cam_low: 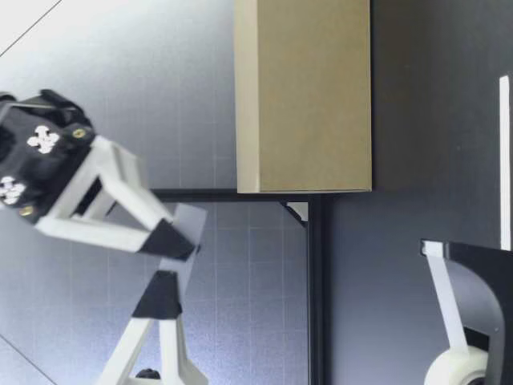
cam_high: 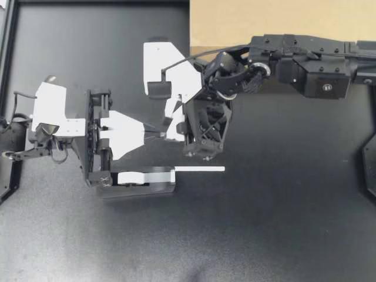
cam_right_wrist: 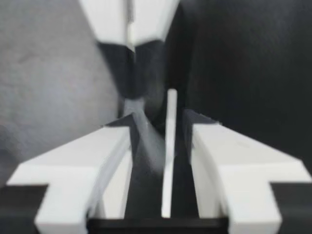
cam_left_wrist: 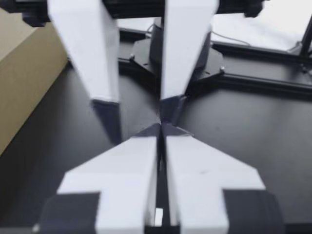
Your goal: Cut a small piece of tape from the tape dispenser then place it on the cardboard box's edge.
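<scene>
Holding the left hand [cam_high: 160, 127] well above the tabletop [cam_high: 282, 223], pressing its fingers together on a short piece of tape, and pointing the tips at one fingertip of the right hand [cam_high: 164, 107], too close for telling touch from gap. Finding the tape dispenser [cam_high: 138, 181] sitting on the tabletop beside and beneath that left hand, apart from both arms, and offering a straight strip of tape [cam_high: 200, 169] running out rightward from its cutter end, low along the surface. Judging that strip to be joined to the dispenser rather than cut, without being able to settle it at the joint. Hanging the right hand at about the same height, reaching in from the right past the middle, spreading its fingers about halfway and gripping nothing. Glimpsing a thin white line between those fingers in the right wrist view, probably the same strip lying far below rather than anything held. Seeing the cardboard box [cam_high: 264, 20] standing at the far edge of the tabletop, toward the right, well apart from the tape and showing no tape on any edge in view. Reckoning the task as under way: a piece torn off and held in the left hand, none stuck down. Needing next a carry of the held piece to the box's edge.
</scene>
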